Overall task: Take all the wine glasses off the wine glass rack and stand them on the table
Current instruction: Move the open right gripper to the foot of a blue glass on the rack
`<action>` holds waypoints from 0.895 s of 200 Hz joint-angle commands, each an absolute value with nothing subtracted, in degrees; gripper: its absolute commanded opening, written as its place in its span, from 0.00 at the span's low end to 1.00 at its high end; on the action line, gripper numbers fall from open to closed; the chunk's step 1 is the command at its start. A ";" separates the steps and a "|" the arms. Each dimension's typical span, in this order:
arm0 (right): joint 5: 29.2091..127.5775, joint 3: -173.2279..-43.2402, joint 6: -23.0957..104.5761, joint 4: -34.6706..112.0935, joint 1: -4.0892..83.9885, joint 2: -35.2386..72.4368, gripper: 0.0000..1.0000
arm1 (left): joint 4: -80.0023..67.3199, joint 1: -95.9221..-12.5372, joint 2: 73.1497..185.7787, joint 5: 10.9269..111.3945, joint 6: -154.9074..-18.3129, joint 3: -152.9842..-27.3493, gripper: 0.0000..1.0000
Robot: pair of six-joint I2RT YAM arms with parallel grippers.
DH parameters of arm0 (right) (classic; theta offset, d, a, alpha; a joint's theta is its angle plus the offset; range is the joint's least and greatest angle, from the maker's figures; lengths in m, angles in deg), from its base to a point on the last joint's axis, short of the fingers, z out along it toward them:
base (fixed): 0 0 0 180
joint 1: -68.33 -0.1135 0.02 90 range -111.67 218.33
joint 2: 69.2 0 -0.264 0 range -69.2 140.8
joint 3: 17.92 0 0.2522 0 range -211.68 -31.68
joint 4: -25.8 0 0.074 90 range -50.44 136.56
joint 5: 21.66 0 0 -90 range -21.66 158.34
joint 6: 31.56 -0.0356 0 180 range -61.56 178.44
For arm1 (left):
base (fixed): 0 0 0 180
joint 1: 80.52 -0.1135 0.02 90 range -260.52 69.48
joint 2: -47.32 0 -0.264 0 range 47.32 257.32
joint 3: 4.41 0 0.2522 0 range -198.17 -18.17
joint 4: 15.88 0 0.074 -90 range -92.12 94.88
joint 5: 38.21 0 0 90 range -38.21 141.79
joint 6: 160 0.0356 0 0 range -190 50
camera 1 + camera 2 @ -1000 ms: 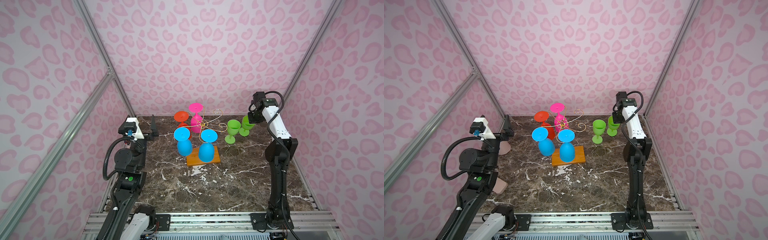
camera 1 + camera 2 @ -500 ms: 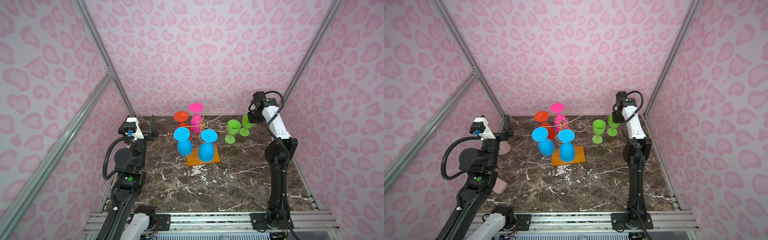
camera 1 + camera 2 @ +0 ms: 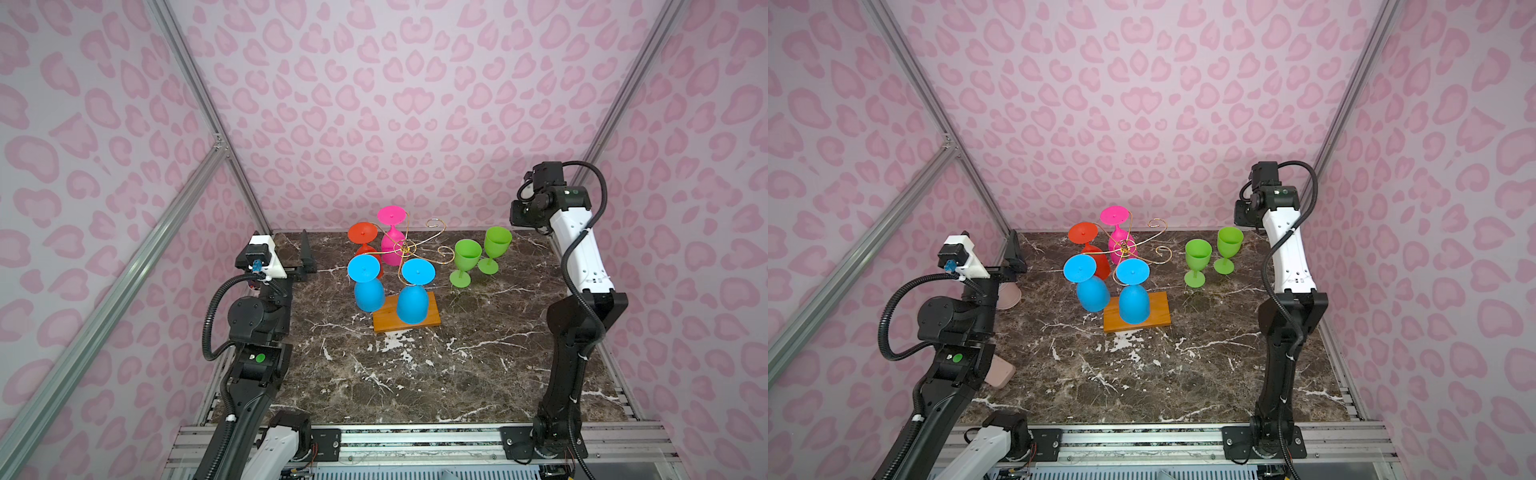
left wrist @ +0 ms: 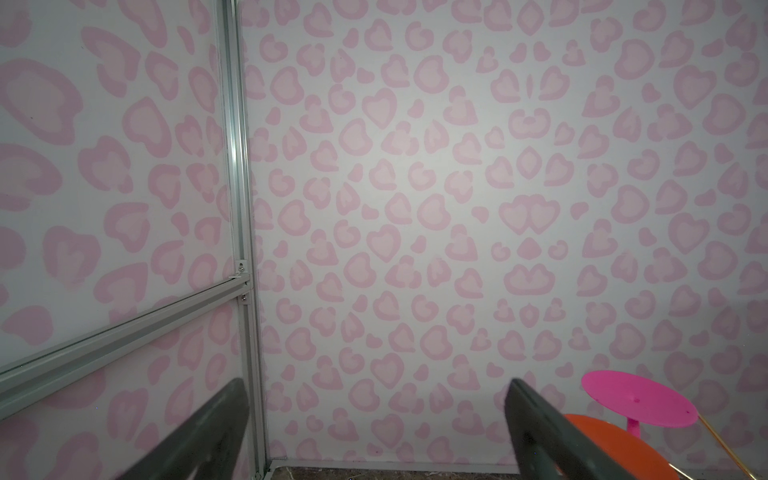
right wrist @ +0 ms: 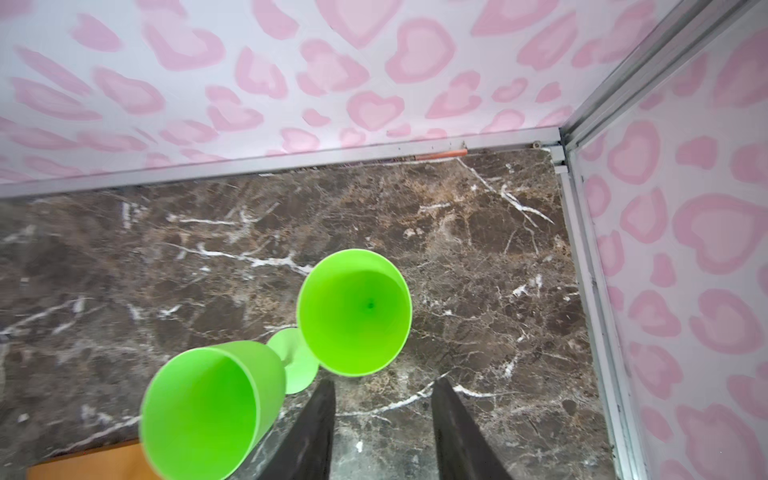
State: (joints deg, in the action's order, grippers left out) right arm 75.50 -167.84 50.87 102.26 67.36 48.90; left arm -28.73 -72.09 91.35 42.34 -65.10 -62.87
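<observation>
Both top views | wine glass rack point(image 3: 384, 318) upright | front blue glass point(image 3: 412, 305) bowl-down

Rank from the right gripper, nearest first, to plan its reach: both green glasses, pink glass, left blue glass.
In a top view:
1. Rear green glass, by the right gripper.
2. Front green glass, beside it.
3. Pink glass, rack's back.
4. Left blue glass, rack's left.

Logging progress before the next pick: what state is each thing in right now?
wine glass rack: upright, two arms bare.
blue glasses: hanging upside down.
pink glass: hanging upside down.
orange glass: hanging upside down.
green glasses: upright on table.
left hand: open, empty.
right hand: open, empty.
</observation>
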 commanded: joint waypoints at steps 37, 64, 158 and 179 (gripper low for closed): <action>91.46 -133.18 38.72 70.58 67.32 22.28 0.52 | -29.63 -72.55 90.78 40.92 -66.49 -62.60 0.97; 94.83 -121.24 35.36 64.51 67.24 9.44 0.61 | -29.63 -72.76 90.82 40.15 -66.55 -62.38 0.97; 114.49 -102.51 21.46 61.66 60.20 -12.31 0.63 | -29.45 -73.97 91.00 41.24 -68.55 -62.38 0.97; 114.11 -100.45 20.42 62.77 54.71 -12.08 0.56 | -29.42 -74.02 90.90 41.42 -68.75 -62.29 0.97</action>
